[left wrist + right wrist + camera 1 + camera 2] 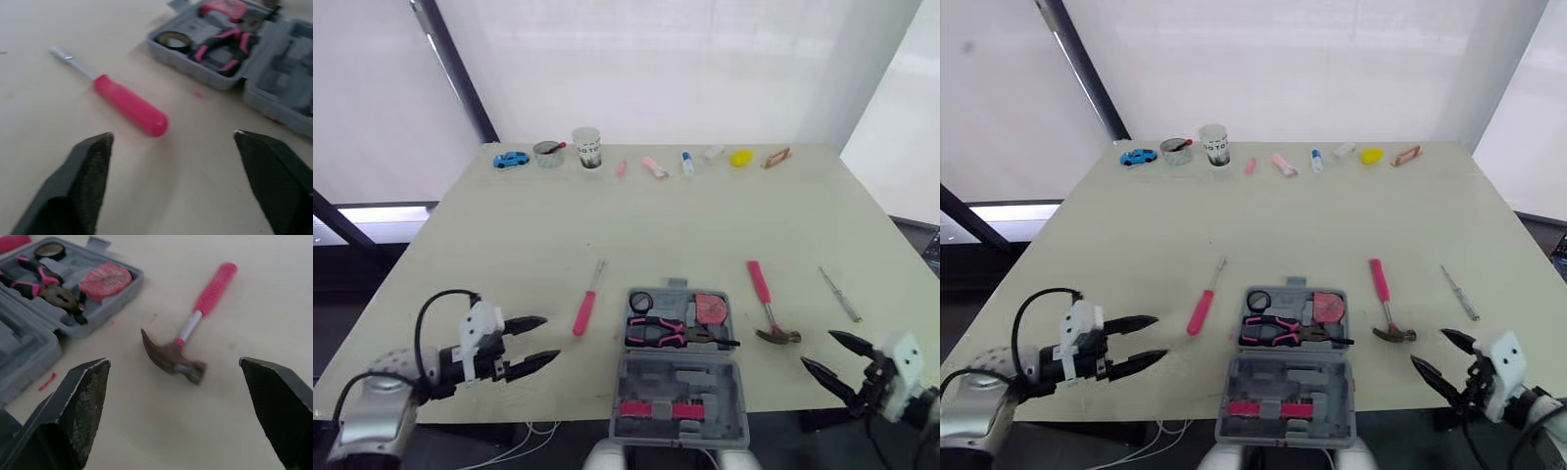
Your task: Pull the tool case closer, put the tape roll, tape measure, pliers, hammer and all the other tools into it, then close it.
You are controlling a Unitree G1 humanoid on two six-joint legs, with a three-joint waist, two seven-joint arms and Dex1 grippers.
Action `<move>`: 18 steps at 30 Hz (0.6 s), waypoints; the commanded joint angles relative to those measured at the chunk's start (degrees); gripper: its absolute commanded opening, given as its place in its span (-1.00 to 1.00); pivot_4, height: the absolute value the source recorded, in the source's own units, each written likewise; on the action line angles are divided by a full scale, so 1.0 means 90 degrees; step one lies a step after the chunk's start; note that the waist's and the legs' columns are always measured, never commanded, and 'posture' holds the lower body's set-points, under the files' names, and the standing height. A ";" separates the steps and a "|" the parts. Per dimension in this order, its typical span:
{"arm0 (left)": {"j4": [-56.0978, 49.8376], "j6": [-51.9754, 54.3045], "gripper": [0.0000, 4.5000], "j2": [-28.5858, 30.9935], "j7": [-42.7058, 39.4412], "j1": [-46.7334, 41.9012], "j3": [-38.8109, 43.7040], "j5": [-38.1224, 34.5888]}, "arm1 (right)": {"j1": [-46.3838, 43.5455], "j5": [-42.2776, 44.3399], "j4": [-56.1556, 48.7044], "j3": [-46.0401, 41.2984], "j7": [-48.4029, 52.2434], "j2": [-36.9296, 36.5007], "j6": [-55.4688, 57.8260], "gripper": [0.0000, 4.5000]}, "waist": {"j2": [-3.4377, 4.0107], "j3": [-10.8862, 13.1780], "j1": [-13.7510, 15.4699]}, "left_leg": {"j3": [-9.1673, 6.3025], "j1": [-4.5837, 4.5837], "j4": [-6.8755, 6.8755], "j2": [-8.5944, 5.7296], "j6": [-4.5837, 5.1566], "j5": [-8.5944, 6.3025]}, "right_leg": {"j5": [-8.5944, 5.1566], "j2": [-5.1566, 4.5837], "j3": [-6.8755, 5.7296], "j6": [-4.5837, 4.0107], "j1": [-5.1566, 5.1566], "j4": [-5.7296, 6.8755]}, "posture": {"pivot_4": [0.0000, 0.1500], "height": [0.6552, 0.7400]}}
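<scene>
Hammer [194, 320] just beyond right gripper [819, 349], jaws apart.

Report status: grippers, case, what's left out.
Left gripper open, empty, beside pink screwdriver. Right gripper open, empty, by hammer. Tool case open; tape roll, pliers, tape measure inside. Slim screwdriver also out; nothing blocking.

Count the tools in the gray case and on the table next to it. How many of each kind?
Screwdrivers: 2, a pink screwdriver and a thin screwdriver
Hammer: 1
Pliers: 1
Tape roll: 1
Tape measure: 1
Total: 6
</scene>
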 commanded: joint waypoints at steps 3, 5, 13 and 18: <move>0.0176 -0.0179 -0.51 0.0177 -0.0751 -0.0361 -0.0526 0.0184 | -0.0429 -0.0422 0.0146 0.0538 0.0411 -0.0320 -0.0169 -0.20 | 0.0000 0.0000 -0.0024 | -0.0001 -0.0003 -0.0001 -0.0001 0.0000 0.0000 | 0.0001 0.0004 0.0001 0.0005 0.0000 -0.0003 | 1.00 1.00; 0.0292 -0.0248 -0.91 0.0151 -0.0953 -0.0518 -0.0767 0.0293 | -0.0648 -0.0666 0.0270 0.0868 0.0569 -0.0420 -0.0280 -0.60 | -0.0001 0.0000 -0.0039 | 0.0001 -0.0006 -0.0001 -0.0002 0.0000 0.0000 | 0.0012 0.0007 0.0002 0.0024 -0.0001 -0.0004 | 1.00 1.00; 0.0915 -0.0650 -1.00 -0.0255 -0.1251 -0.1135 -0.1757 0.0941 | -0.1551 -0.1476 0.0820 0.2001 0.0862 -0.0431 -0.0686 -0.99 | -0.0001 0.0000 -0.0032 | 0.0004 -0.0012 0.0012 -0.0002 0.0001 0.0001 | 0.0013 0.0020 -0.0006 0.0027 0.0001 0.0009 | 1.00 1.00; 0.1172 -0.0776 -1.00 -0.0505 -0.1116 -0.1247 -0.1925 0.1092 | -0.1845 -0.1763 0.1018 0.2437 0.0810 -0.0283 -0.0865 -0.99 | -0.0003 0.0001 -0.0033 | 0.0002 -0.0017 0.0016 -0.0002 0.0001 0.0001 | 0.0014 0.0021 -0.0007 0.0027 0.0001 0.0010 | 1.00 1.00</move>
